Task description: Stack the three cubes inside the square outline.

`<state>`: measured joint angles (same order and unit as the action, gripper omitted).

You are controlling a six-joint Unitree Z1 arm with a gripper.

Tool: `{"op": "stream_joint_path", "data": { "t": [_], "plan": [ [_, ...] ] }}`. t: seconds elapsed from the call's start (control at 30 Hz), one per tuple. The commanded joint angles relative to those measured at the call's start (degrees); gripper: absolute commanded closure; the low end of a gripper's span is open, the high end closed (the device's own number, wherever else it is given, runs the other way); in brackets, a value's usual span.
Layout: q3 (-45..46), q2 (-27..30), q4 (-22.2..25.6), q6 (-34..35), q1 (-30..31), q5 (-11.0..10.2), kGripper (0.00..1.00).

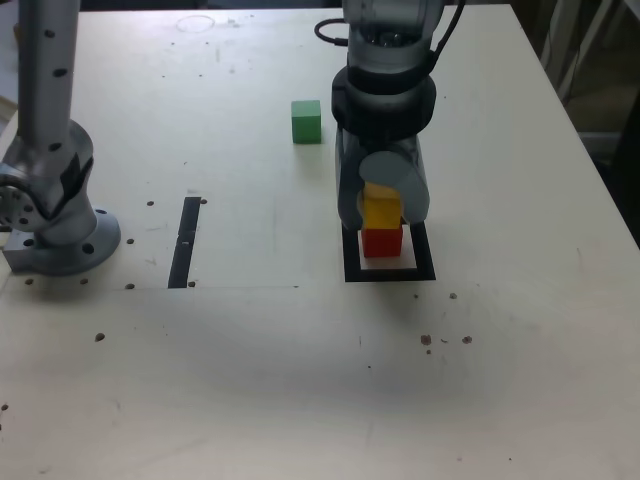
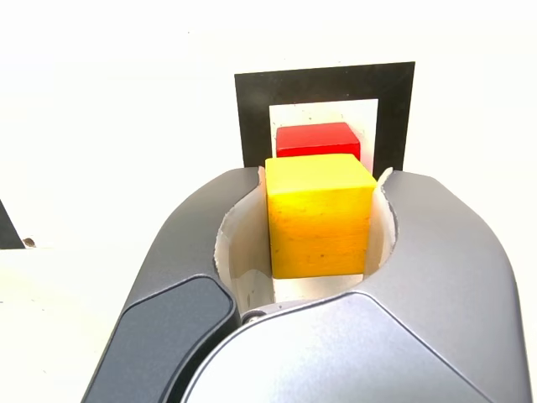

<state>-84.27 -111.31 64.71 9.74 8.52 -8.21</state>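
Pincer [image 2: 320,220] clamped on yellow cube [image 2: 319,215], above red cube [image 2: 317,139] (inside square outline [image 2: 252,117]).

No text, label, brand, number or sign can be read in either view. No marking is borne by the faces of the cubes or the arm's housing.
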Motion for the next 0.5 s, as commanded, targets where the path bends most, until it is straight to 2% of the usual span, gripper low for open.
{"op": "stream_joint_path", "data": {
  "t": [0.0, 0.1, 0.3, 0.47],
  "plan": [
    [0.09, -0.36, -0.23, -0.15, -0.18, -0.24, 0.6],
    [0.26, -0.41, -0.29, -0.22, -0.37, -0.41, 0.57],
    [0.75, -0.49, -0.56, -0.33, -0.6, -0.18, 0.39],
    [1.52, -0.49, -1.55, -0.38, -0.79, 0.16, 0.29]
  ]
}}
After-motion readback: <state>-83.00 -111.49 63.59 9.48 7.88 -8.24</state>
